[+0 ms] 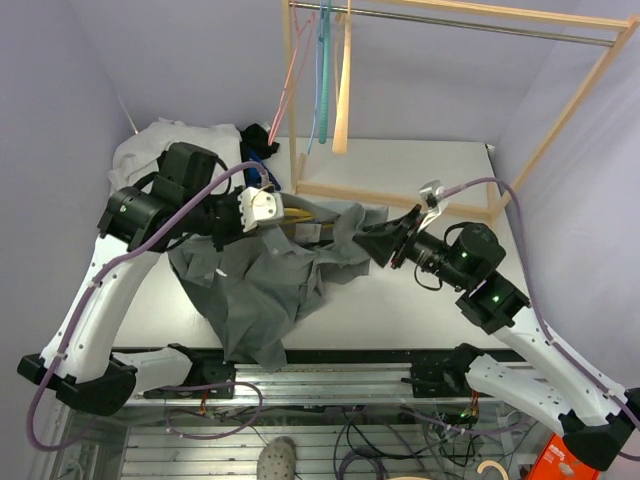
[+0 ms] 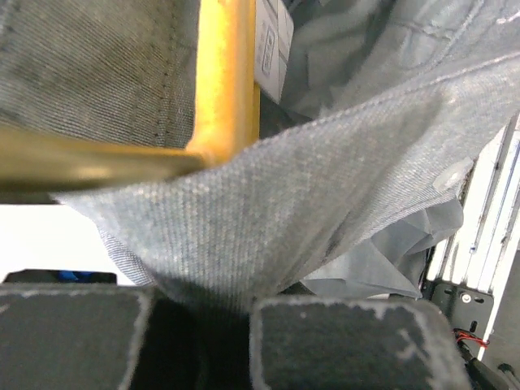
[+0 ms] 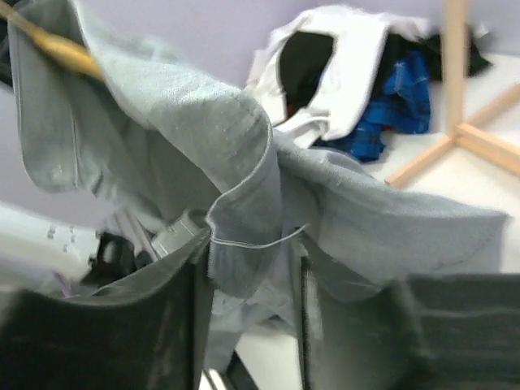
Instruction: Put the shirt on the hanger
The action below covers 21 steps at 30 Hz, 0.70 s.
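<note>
— Where is the shirt [image 1: 255, 290]?
— Bunched on the counter [image 1: 420, 310], slung between both arms, with one tail drooping over the near edge. The yellow hanger [image 2: 225, 81] sits amid its cloth.
— And the left pincer [image 2: 226, 321]?
— Clamped on a shirt fold, just beside the hanger.
— The right pincer [image 3: 252, 301]?
— Shirt cloth lies between its fingers; I cannot tell whether they pinch it.

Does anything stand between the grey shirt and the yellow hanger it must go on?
Nothing visible does. The shirt drapes directly against the hanger, touching its yellow bar, and the left gripper pinches the fabric close by.
</note>
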Tool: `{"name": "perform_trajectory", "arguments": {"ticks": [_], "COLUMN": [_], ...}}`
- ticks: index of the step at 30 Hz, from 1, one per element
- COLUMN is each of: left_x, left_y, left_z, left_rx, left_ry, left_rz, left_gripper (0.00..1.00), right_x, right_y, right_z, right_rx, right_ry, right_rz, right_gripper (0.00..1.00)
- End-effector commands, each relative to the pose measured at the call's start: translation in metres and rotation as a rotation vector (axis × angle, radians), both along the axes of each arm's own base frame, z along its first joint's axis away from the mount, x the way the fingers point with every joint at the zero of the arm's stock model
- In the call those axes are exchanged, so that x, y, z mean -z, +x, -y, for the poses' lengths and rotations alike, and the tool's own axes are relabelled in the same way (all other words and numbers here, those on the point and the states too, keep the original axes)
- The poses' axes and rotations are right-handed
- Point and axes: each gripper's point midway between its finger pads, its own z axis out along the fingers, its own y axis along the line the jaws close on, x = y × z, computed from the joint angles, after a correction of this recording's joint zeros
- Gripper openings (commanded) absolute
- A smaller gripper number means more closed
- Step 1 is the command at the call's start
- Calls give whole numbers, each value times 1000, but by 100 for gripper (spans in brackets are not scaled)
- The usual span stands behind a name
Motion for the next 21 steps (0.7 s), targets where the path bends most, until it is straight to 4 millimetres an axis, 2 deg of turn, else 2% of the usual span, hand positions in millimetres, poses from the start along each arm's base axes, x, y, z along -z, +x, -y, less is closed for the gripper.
{"name": "perform_trajectory", "arguments": {"ticks": [1, 2, 3, 6, 11, 12, 15, 21], "left_x": [-16, -17, -18, -20, -16, -14, -9, -10], "left_y": [-5, -3, -1, 9, 16, 16, 17, 15], "left_z": [13, 13, 14, 12, 9, 8, 6, 5], "left_rx": [72, 69, 67, 34, 25, 26, 20, 18], "left_ry": [-84, -87, -87, -80, -47, -40, -28, -32], "left_rz": [49, 52, 60, 87, 108, 108, 114, 112], "left_gripper": [7, 7, 7, 7, 7, 7, 7, 7], "right_x": [2, 6, 6, -3, -46, -50, -53, -36], "right_y": [-54, -62, -69, -75, -73, -73, -76, -58], "right_z": [-31, -34, -35, -26, 9, 14, 21, 13], "right_rx": [-363, -413, -449, -438, -248, -223, -199, -169], "right_ry": [51, 47, 46, 39, 74, 87, 128, 82], "right_rz": [25, 17, 13, 70, 237, 252, 268, 202], "right_gripper": [68, 88, 99, 100, 100, 100, 100, 99]}}
